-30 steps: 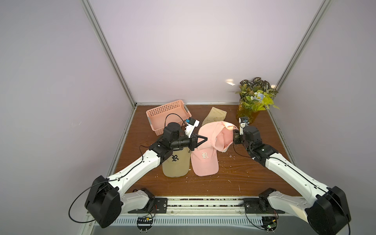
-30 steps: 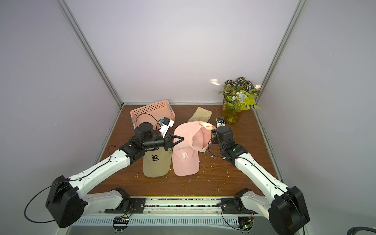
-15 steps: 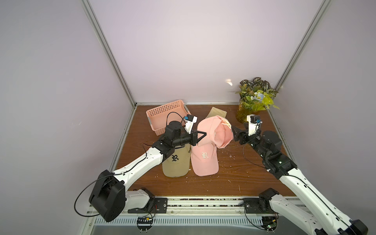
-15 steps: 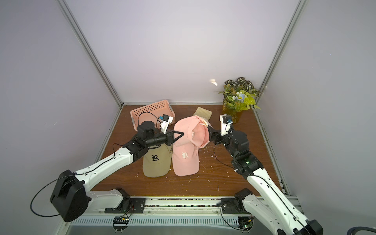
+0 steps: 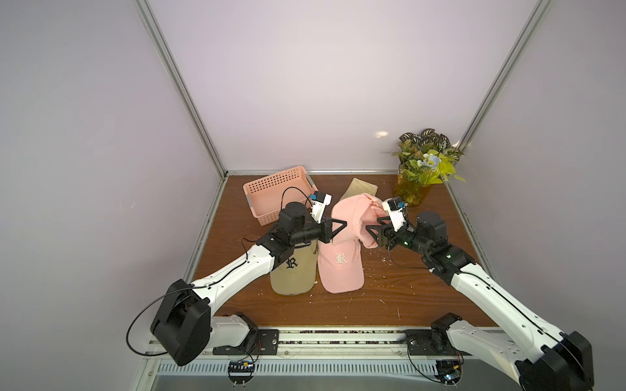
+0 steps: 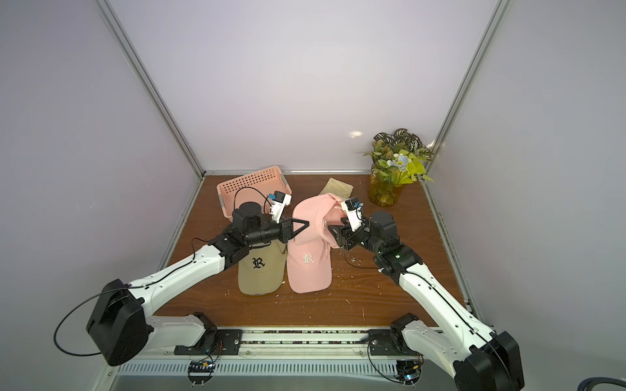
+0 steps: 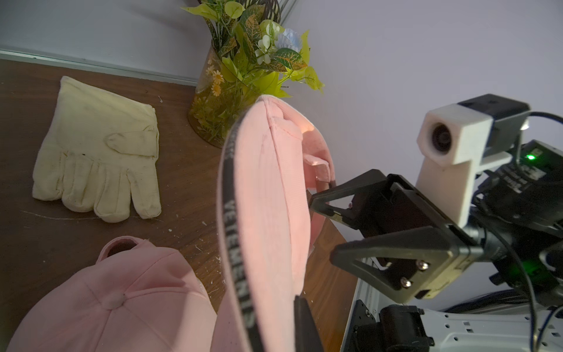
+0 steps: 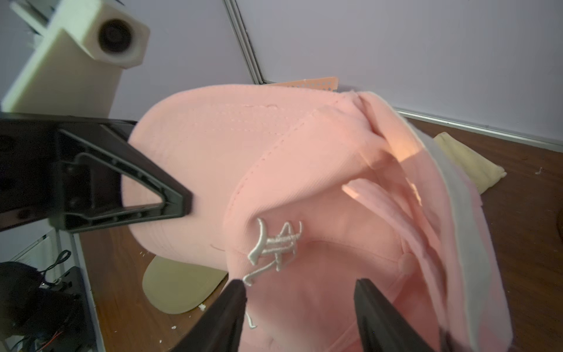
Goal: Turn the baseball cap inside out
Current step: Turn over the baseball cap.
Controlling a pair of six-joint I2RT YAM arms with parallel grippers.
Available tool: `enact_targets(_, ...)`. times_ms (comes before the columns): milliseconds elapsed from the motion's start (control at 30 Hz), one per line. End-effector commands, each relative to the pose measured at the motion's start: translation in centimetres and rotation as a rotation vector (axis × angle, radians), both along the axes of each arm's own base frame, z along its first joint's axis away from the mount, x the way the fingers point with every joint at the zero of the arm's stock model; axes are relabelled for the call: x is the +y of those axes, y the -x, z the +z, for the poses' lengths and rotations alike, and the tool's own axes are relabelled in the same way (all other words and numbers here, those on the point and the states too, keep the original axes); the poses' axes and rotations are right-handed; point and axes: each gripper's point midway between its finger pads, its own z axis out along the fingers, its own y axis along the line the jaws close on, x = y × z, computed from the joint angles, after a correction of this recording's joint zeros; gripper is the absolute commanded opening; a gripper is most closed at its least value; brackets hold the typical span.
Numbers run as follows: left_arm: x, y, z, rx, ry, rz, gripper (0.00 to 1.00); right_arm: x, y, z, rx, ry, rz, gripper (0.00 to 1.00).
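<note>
Left hand (image 5: 345, 224) pinches raised pink cap (image 5: 354, 211); right hand (image 5: 372, 226) gapes just beside.

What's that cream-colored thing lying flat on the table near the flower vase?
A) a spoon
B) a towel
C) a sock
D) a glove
D: the left wrist view shows a cream glove, with separate finger shapes and a thumb, lying flat on the table beside the flower vase.
</note>
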Motion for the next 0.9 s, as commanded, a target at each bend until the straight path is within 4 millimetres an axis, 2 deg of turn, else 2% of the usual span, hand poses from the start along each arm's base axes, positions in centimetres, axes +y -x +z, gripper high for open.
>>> enact_targets(0, -1.0, 0.9, 3.4, -0.082, 0.063, -0.072, 0.00, -1.0, -2.1, 1.8, -0.027, -0.010, -0.114, 0.64)
enact_targets(133, -1.2, 1.6, 3.8, -0.093, 0.074, -0.113, 0.00, -1.0, -3.5, 0.3, 0.028, -0.004, -0.155, 0.67)
enact_targets(333, -1.5, 2.1, 3.8, -0.097, 0.075, -0.144, 0.00, -1.0, -4.7, -0.3, 0.061, -0.050, -0.165, 0.72)
enact_targets(667, -1.5, 2.0, 3.9, -0.105, 0.073, -0.145, 0.00, -0.5, -4.8, -2.6, 0.136, -0.071, -0.104, 0.73)
enact_targets(867, -1.5, 1.9, 4.0, -0.109, 0.077, -0.141, 0.00, 0.5, -4.5, -3.4, 0.169, -0.077, -0.039, 0.74)
